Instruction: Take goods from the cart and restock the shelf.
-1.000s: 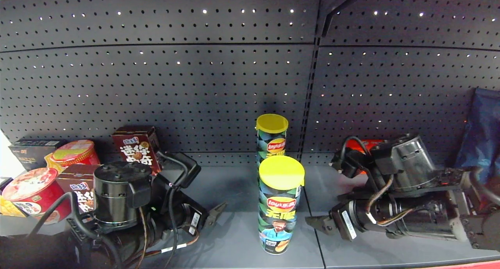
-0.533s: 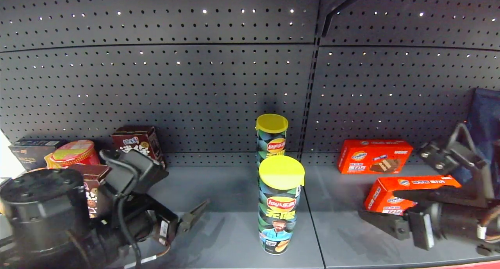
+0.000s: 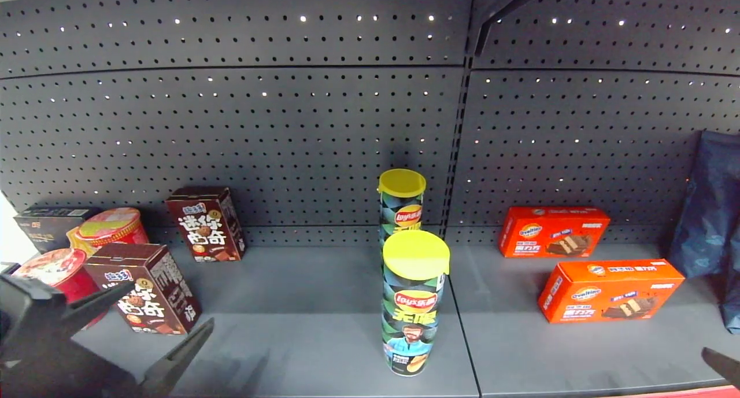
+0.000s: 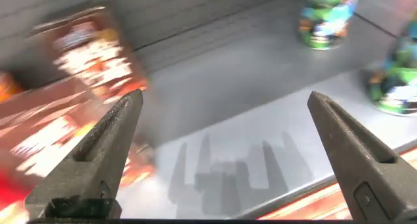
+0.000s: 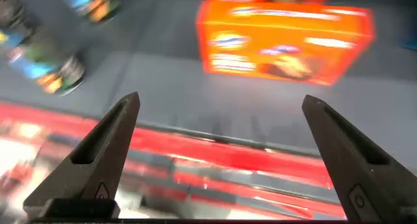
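Note:
Two chip cans with yellow lids stand mid-shelf, the front can before the rear can. To their right lie two orange boxes, a near one and a far one. My left gripper is open and empty at the lower left, just in front of a brown box. In the left wrist view the left gripper spreads wide over the bare shelf. My right gripper is open and empty above the shelf's front edge, facing the near orange box. One of its fingertips shows at the lower right corner.
A second brown box, two red noodle cups and a dark box crowd the left end. A blue bag leans at the far right. The grey shelf has free room either side of the cans.
Both arms have drawn back from the shelf, the left toward the lower left, the right toward the lower right. The orange boxes and the near brown box are uncovered now.

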You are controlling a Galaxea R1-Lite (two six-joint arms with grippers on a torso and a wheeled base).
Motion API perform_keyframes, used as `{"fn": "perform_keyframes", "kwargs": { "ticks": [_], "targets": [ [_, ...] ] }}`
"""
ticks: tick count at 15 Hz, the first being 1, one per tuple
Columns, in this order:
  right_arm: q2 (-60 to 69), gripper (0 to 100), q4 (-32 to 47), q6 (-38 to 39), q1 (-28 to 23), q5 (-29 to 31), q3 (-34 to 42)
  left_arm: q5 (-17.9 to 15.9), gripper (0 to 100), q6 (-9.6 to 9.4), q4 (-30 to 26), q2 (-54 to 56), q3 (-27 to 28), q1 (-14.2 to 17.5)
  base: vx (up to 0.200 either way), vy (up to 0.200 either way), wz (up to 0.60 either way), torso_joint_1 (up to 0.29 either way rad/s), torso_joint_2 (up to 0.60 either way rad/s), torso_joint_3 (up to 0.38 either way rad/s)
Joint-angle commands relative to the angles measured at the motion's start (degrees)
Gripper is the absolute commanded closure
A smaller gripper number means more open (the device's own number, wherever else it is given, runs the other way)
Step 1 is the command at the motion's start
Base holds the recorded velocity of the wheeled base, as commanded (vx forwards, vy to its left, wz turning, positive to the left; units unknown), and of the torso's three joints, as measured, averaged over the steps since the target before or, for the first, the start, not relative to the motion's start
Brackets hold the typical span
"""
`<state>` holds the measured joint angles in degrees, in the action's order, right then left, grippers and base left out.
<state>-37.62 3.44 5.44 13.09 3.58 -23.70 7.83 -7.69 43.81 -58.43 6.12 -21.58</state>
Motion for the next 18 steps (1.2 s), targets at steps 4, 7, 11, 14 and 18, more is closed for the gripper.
{"fn": "perform_keyframes", "kwargs": {
  "ticks": [4,7,11,14,18],
  "targets": [
    [23.1,0,11.7,0.2,-12.9,0.3,3.7,2.7,0,-1.36,-29.8,39.5,-5.9,8.3,0.000,0.000,0.00,0.000,0.00,0.000],
    [33.5,0,17.9,-0.2,-15.4,-0.4,5.2,2.6,0,-0.22,-47.4,53.2,-3.0,10.5,0.000,0.000,0.00,0.000,0.00,0.000],
    [33.5,0,9.5,-11.0,-15.4,-6.0,13.3,2.2,0,3.83,-45.5,53.2,-4.2,10.2,0.000,0.000,0.00,0.000,0.00,0.000],
    [34.1,0,-4.1,-11.2,-14.7,-6.4,22.3,1.1,0,5.14,-45.3,53.2,-4.3,10.2,0.000,0.000,0.00,0.000,0.00,0.000],
    [37.5,0,-3.6,-7.3,-13.0,-6.8,22.0,-0.1,0,6.20,-45.2,53.2,-4.4,10.2,-0.050,0.000,0.00,0.001,0.00,0.001]
  ]
}}
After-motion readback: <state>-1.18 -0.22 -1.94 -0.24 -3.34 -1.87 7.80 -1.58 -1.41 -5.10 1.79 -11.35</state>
